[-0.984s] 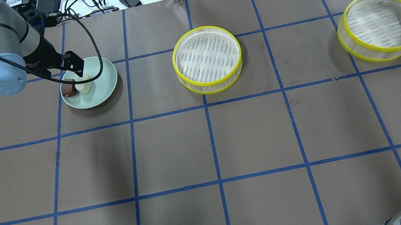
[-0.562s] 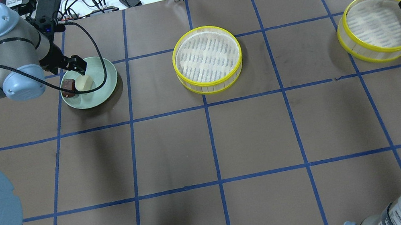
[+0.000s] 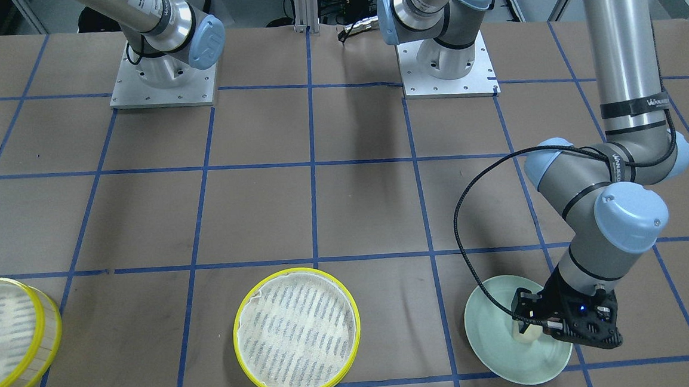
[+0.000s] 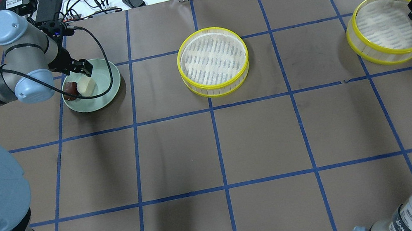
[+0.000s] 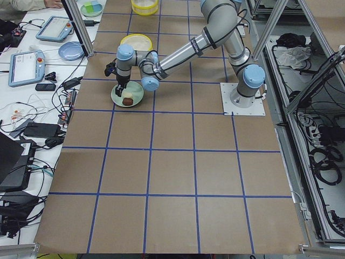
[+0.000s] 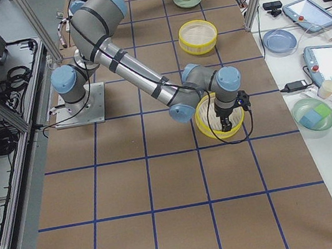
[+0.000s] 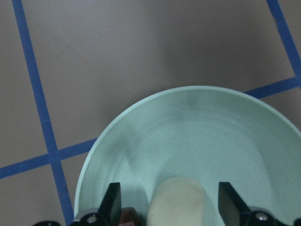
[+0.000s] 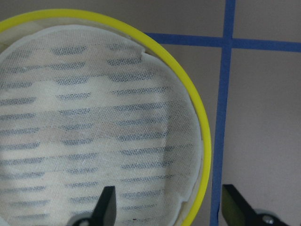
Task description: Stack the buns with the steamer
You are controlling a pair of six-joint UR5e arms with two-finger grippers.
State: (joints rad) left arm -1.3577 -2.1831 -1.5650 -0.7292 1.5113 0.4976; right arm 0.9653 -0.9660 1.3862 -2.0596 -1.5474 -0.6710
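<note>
The jaws of the left gripper (image 7: 170, 203) are spread, one finger on each side of the cream-white rounded bun (image 4: 86, 85), with a gap seen on both sides. Nothing is pinched yet. The dark reddish-brown rectangular bun (image 4: 70, 90) lies close against the cream one, on the pale mint-green round plate (image 4: 109, 90).

The jaws of the right gripper (image 8: 170, 205) are also spread and straddle the wall of the right-hand yellow-rimmed round steamer tier (image 8: 205, 146), one finger over the white mesh liner and one outside the rim. The matching second steamer tier (image 4: 213, 58) stands unloaded at mid-table, well apart from both, on the brown paper-covered table with blue tape lines (image 4: 260, 140).

Several risks are judged from here:
- The brown bun could be caught or pushed by the finger nearest it when the left jaws are closed.
- The soft cream bun could be squashed, or the plate dragged.
- The mesh liner could be pinched with the wall and pulled loose.
- The tier could tip if lifted from one side.

In the left wrist view, the brown bun is reduced to a sliver at the bottom edge. Fingertip height over the plate and over the rim cannot be told. In the front-facing view, the right-hand tier is cut off and the right gripper is not shown.
</note>
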